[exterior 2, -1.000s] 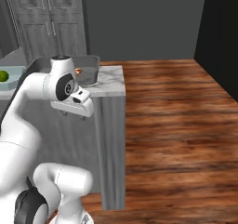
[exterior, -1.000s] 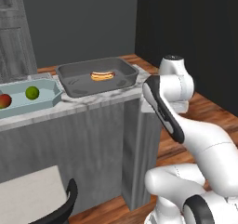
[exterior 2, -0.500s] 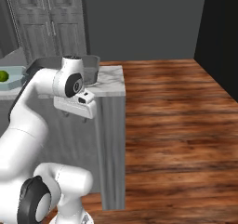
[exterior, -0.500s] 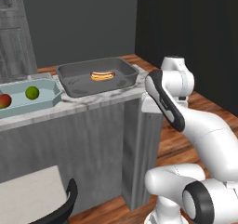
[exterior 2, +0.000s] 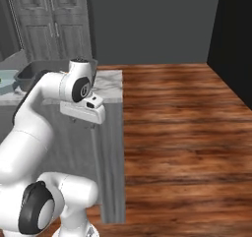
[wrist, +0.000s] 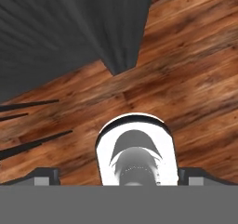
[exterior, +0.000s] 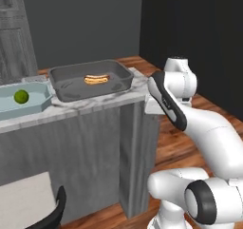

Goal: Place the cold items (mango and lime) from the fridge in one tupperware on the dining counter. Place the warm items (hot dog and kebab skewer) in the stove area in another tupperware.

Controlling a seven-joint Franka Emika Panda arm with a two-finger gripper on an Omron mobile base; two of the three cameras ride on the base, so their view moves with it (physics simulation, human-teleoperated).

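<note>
The lime lies in the pale blue-green tupperware at the left of the marble dining counter. Beside it stands the dark grey tupperware, also seen in the right base view, with the hot dog in it. My gripper hangs off the counter's right end, below the top, pointing down at the wood floor. In the hand view the gripper is open, its fingertips far apart with nothing between them. The mango, kebab skewer and fridge are out of view.
Panelled grey cabinets stand behind the counter. The counter's dark side is close beside the hand. Wood floor spreads open to the right. A black curved chair back rises at the lower left.
The whole picture has slid a little left, so the camera has moved and the mango has left the frame. The arm's upper joints have swung right. The gripper stays open.
</note>
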